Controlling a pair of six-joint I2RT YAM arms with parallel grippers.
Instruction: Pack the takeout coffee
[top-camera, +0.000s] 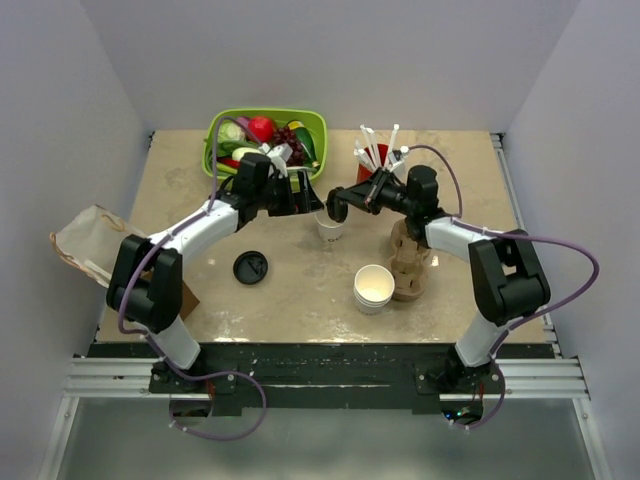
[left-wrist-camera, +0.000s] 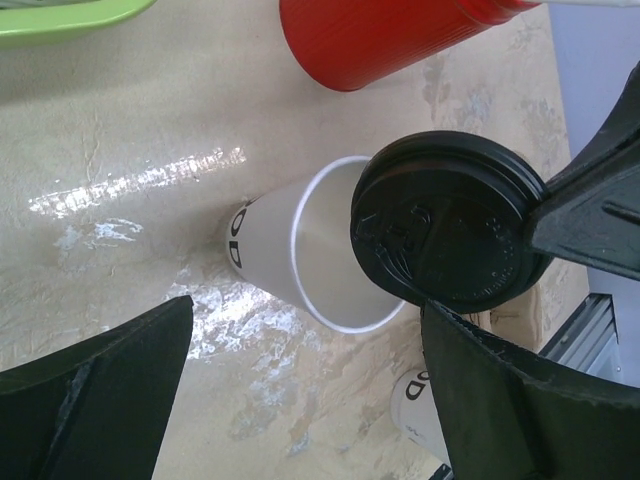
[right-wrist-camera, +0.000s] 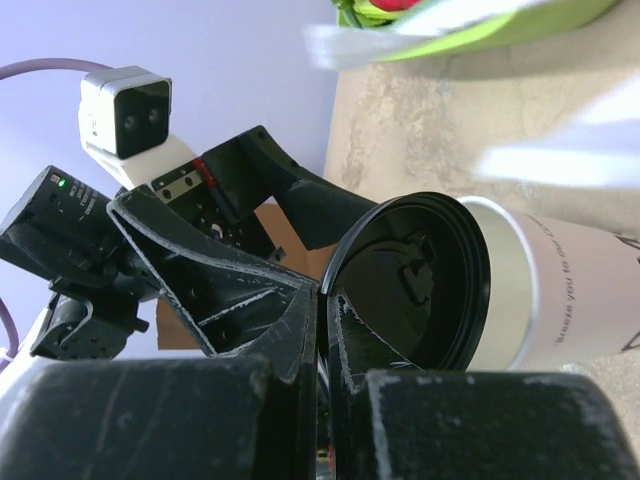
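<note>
The takeout coffee's white paper cup (top-camera: 330, 229) stands lidless near the table's middle. Its round black lid (left-wrist-camera: 445, 225) hangs tilted over the right part of the cup's rim (left-wrist-camera: 300, 260), pinched at its edge by my right gripper (right-wrist-camera: 322, 310), which is shut on it. From the right wrist, the lid's underside (right-wrist-camera: 420, 280) faces the cup's mouth (right-wrist-camera: 560, 290). My left gripper (left-wrist-camera: 305, 400) is open, its fingers wide apart just short of the cup, with nothing between them. In the top view both grippers, left (top-camera: 310, 205) and right (top-camera: 338, 208), meet over the cup.
A cardboard carrier (top-camera: 410, 262) stands right of the cup, with a stack of lidless white cups (top-camera: 373, 287) beside it. A loose black lid (top-camera: 250, 267) lies left of centre. A green basket (top-camera: 222, 128) and a red cup of stirrers (top-camera: 378, 155) stand at the back, and a paper bag (top-camera: 85, 240) at the left edge.
</note>
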